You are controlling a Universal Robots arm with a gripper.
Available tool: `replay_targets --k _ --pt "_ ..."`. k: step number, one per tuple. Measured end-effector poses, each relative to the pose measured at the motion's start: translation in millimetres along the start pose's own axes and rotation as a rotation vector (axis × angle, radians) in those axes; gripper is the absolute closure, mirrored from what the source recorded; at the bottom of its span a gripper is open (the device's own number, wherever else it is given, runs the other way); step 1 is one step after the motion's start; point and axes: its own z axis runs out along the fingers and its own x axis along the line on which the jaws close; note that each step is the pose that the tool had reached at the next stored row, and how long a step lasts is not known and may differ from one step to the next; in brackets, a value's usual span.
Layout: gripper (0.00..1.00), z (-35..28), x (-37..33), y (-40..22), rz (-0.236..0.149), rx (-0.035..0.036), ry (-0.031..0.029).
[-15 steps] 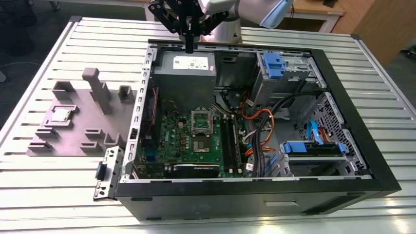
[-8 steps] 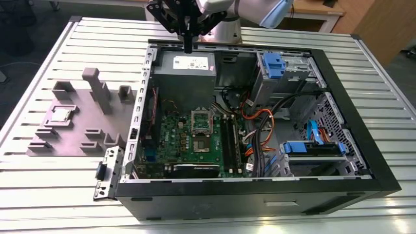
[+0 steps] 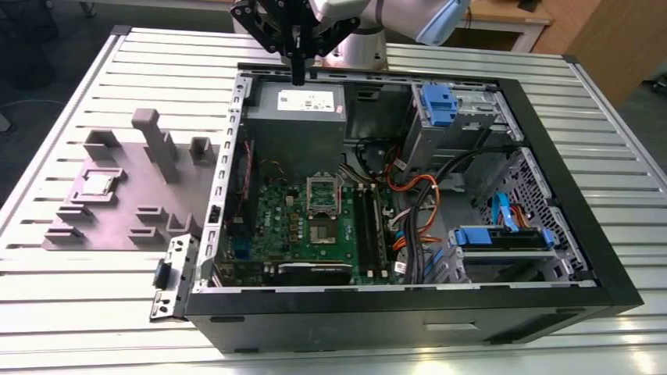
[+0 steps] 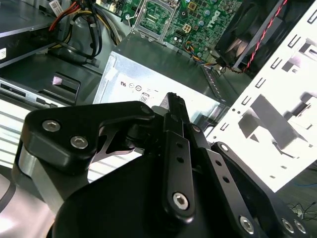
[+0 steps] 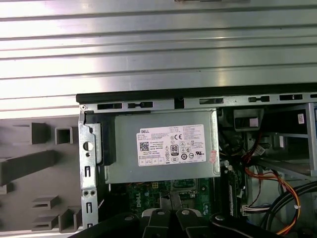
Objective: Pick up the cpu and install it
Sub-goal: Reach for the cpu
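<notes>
— Which way did the cpu [image 3: 99, 184] lie when we looked?

— Flat, metal face up, in a shallow seat on the grey fixture plate [image 3: 109, 228]. We saw a square, so it had no long axis to speak of. Its edges ran roughly with the plate's edges, a little askew to the slats of the table [image 3: 62, 297].

— And how did it look to us?

— A silvery-grey top with a thin pale rim round it. It was too small for us to make out any corner mark.

— Where did it sit from the jaws?

— Well apart from them, off toward the exterior view's left and outside the computer case [image 3: 583, 266]. It lay free of the gripper [image 3: 299, 76].

— What did we find of the gripper itself?

— It hung with its tips pointing down, over the power supply [image 3: 297, 117] and near the case's wall, touching neither as far as we could see. In the second wrist view the two black fingers [image 4: 177, 148] met at their tips. We took the jaws as closed together, with nothing held between them.

— And the socket [image 3: 324, 193]?

— We saw it on the motherboard [image 3: 276, 219], beyond the power supply from the jaws and well apart from them. It showed as a silver frame round a dark centre. The cpu lay farther from the jaws than the socket did, and to the other side of the case wall.
</notes>
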Motion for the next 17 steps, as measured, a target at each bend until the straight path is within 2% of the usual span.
replay_targets --k 17 --pt "0.89 0.6 3.6 -0.3 0.000 0.0000 0.0000"
